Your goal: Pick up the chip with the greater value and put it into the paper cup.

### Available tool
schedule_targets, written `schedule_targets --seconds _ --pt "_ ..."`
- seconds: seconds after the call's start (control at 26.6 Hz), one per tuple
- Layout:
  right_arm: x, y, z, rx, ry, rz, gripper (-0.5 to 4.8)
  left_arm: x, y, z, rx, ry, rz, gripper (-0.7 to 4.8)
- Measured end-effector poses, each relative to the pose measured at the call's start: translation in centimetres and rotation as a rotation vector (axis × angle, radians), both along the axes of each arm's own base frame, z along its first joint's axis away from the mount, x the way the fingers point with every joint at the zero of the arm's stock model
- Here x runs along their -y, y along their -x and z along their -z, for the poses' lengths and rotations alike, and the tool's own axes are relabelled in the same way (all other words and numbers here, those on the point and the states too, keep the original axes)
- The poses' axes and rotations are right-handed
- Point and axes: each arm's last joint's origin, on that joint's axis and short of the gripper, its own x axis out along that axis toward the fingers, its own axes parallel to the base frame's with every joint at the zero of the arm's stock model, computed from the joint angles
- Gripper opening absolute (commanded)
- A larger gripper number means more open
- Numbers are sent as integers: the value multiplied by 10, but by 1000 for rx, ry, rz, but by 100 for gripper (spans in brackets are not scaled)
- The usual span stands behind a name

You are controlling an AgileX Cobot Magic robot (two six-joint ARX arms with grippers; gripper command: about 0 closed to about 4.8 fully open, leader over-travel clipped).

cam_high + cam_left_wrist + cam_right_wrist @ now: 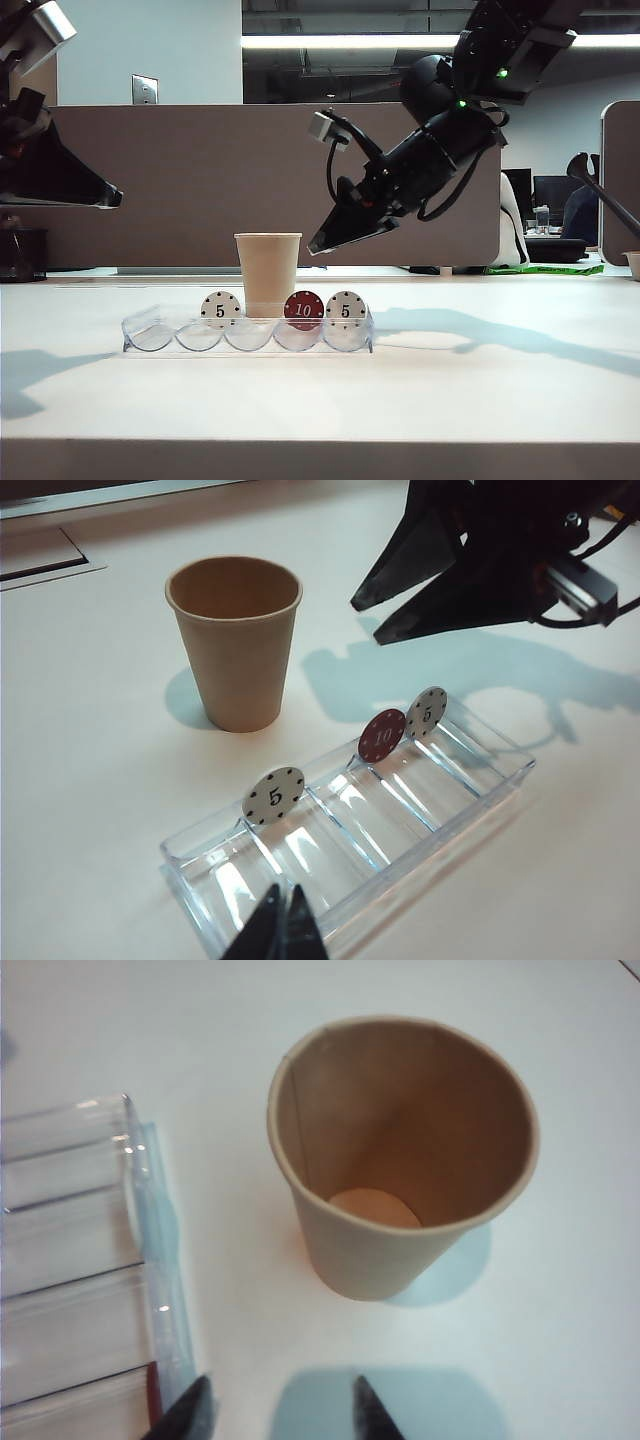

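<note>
So your red chip [303,309] sits untouched in the tray [150,338], cup [267,272] empty; right pincer [280,1410] partly open above, left pincer [282,932] pinched closed, empty.

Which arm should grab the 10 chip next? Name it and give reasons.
Right. Its open claw hangs close to the cup and the red 10 chip, empty. The left claw is shut, hanging off at the tray's far end.

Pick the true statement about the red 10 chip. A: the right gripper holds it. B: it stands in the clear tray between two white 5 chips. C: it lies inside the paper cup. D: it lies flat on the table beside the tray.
B: the red 10 chip stands on edge in the clear tray, a white 5 chip on one side and another white 5 chip on the other; the paper cup is empty.
</note>
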Motion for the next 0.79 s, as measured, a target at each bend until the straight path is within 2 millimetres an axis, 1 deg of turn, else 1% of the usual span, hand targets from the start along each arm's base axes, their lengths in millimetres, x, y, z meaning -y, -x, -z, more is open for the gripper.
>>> schedule_targets --seconds 0.04,0.15,0.34,0.45,0.79 --pt "-2 1 0 13 13 -3 213 0 0 0 0 0 0 -5" --pt "-18 12 4 75 143 -28 212 0 0 0 0 0 0 -4" --pt "-28 23 9 140 309 -64 212 0 0 0 0 0 0 -4" --pt "-29 25 9 148 337 -69 212 0 0 0 0 0 0 -4" --pt "-29 23 9 169 338 -70 212 0 0 1 -9 -2 0 -4"
